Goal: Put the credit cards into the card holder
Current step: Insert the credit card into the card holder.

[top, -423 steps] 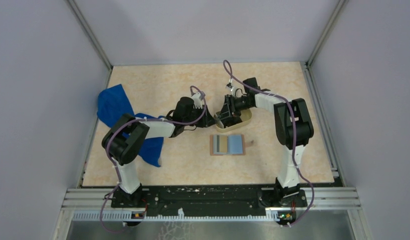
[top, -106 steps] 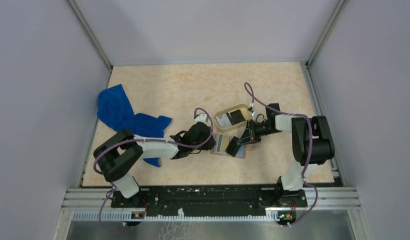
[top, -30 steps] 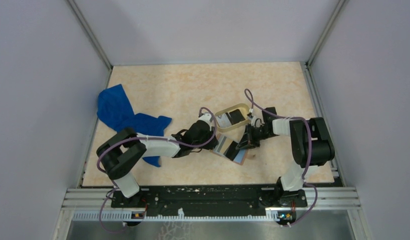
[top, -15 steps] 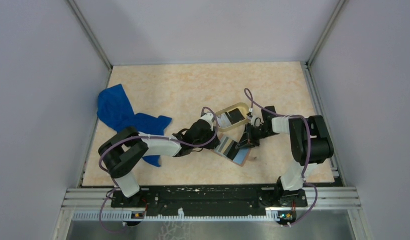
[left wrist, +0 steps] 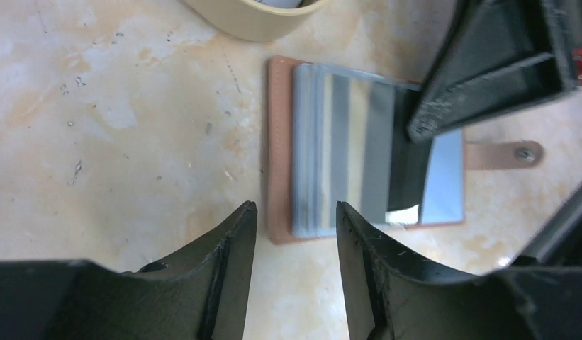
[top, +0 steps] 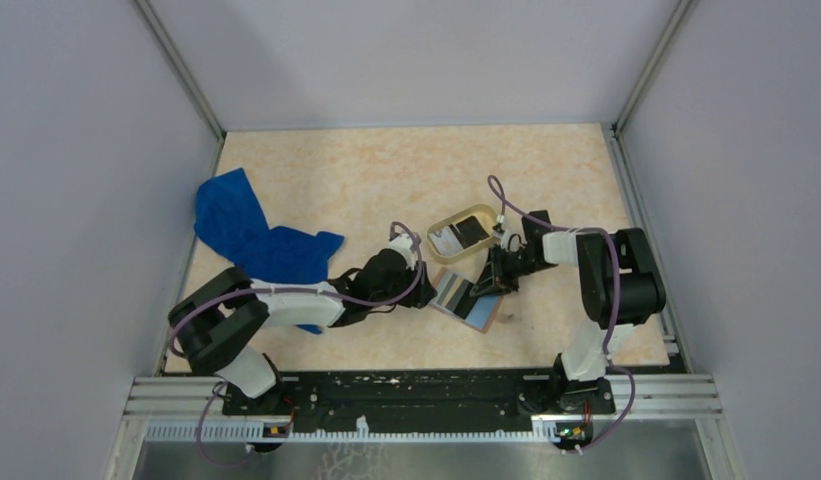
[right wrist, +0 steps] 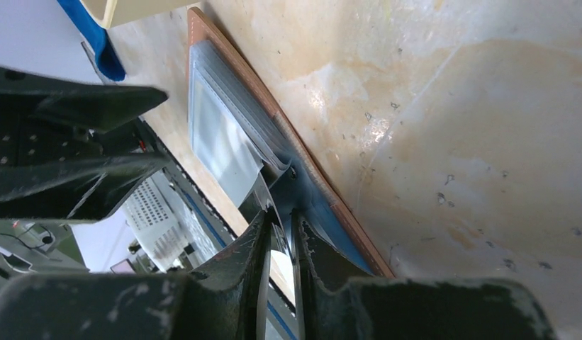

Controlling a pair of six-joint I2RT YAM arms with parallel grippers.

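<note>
- Card holder is laid open and flat on the table, grey-blue pocket face up, with its strap tab at the end away from the left tool.
- Right tool is pinched almost closed on a dark card, which is gripped at the middle of one long edge. The card's free edge is laid on the holder's pocket face. Whether it has entered a slot cannot be told.
- Left tool is spread open with nothing gripped. Its tips are held low at the holder's salmon border, and contact cannot be resolved.
- Tray is set just beyond the holder's far edge. A black card and a white card are seen inside it.
- Cards are judged light, thin, stiff and glossy, so slip in the pinch and skating on the table are to be expected.
- Long-edge grip is preferred, so that most of the card's width is left free for insertion. Cards lying flat in the tray would probably need to be tipped against the rim before being pinched.
- Holder is judged light and soft, likely to be shoved along the table by the insertion force unless braced. Bracing is best applied at the border on the left tool's side, clear of the pocket mouths.
- Pocket film could be buckled by a steep entry, so a shallow angle is advised.
</note>
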